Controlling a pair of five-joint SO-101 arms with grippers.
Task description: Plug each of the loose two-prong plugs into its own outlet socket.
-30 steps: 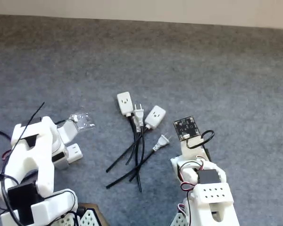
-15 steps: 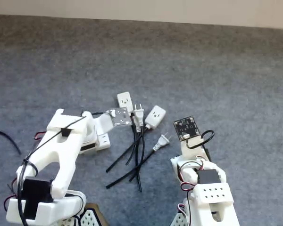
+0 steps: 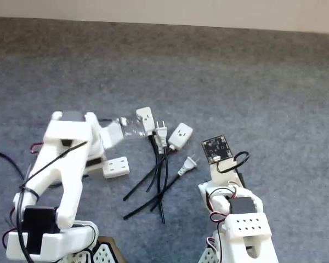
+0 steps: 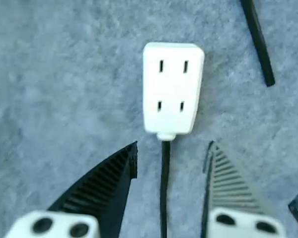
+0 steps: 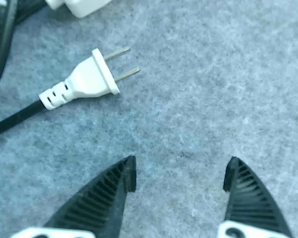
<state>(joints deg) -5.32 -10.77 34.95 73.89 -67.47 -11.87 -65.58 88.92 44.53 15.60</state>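
Outlet socket (image 4: 173, 89) sits just beyond the spread left claw (image 4: 172, 147), which should advance squarely before pinching its sides.

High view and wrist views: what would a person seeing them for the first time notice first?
First, the bundle of black cords lying crossed in the middle of the grey carpet. Next, the open left gripper, with a white outlet socket lying just beyond its fingertips. The right gripper, also open, hangs over bare carpet, with a loose two-prong plug a little ahead of it.
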